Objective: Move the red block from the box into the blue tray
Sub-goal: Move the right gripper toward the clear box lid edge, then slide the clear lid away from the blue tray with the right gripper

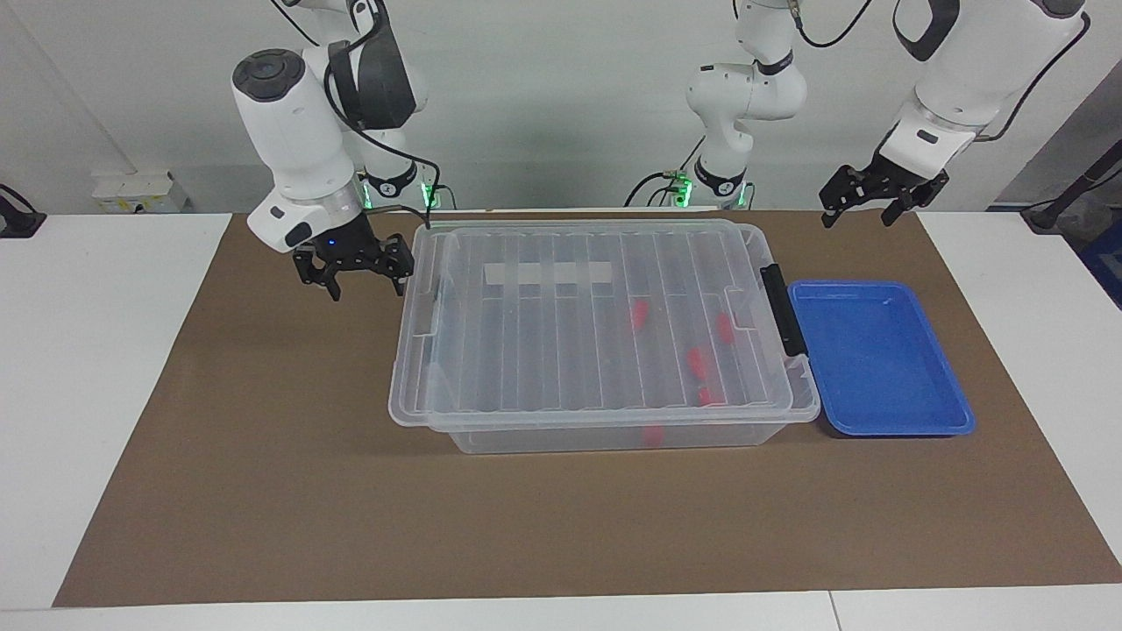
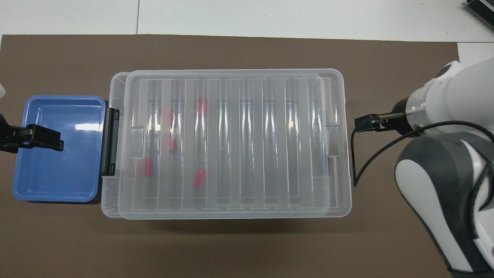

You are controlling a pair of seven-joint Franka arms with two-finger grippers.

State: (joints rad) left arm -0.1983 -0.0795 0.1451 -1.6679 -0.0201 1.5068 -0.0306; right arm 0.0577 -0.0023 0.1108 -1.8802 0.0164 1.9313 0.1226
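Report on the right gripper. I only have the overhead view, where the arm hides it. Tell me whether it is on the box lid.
Observer: No. The right gripper hangs open above the mat, beside the end of the box, off the lid.
Operator: Now the other arm. Here it overlaps the tray.
Observer: The left gripper hangs open, raised well above the blue tray, touching nothing.

Brown mat point(image 1: 289, 491) covers most of the white table point(image 1: 96, 368); dark grey device corner point(image 2: 482, 9) at table's far edge.
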